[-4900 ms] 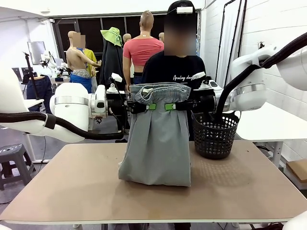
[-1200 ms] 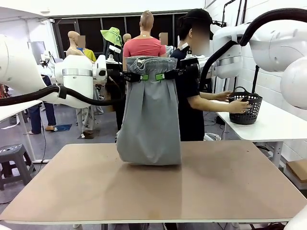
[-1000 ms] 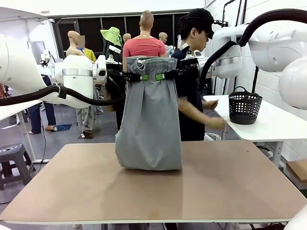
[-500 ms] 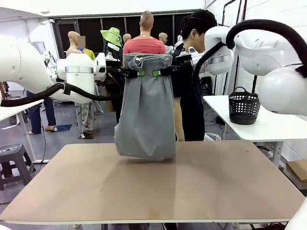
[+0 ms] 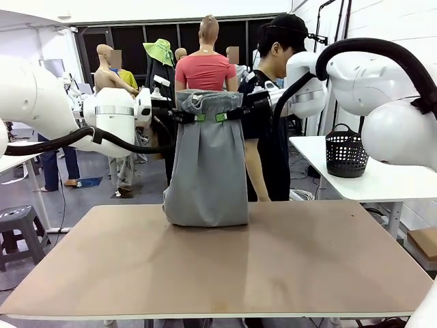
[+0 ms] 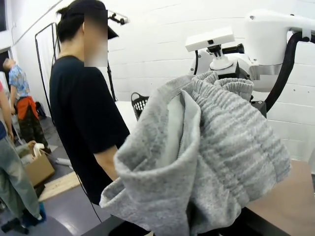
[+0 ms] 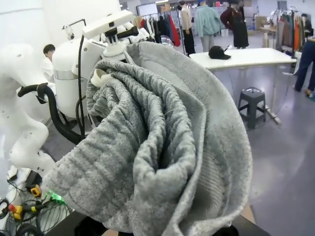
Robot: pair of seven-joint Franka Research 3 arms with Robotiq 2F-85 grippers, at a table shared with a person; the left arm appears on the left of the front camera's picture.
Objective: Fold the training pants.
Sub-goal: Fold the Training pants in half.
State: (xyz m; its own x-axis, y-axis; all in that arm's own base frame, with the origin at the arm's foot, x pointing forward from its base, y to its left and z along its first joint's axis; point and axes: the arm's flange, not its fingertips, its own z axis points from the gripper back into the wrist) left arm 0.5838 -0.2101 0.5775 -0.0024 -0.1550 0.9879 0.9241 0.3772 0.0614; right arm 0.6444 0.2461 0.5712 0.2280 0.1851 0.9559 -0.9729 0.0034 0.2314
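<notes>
Front view: left gripper [image 5: 190, 117] clamps the training pants [image 5: 207, 171] at the waistband (green pads showing), pants hang upright with hems resting on the table [image 5: 218, 263], right gripper [image 5: 226, 116] pinches the waistband's other side.

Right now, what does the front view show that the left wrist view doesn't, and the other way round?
Front view: the training pants hang full length from the left gripper and right gripper, hem resting on the table. Left wrist view: the bunched ribbed waistband up close. Both: the pants, the person in black, the black basket.
</notes>
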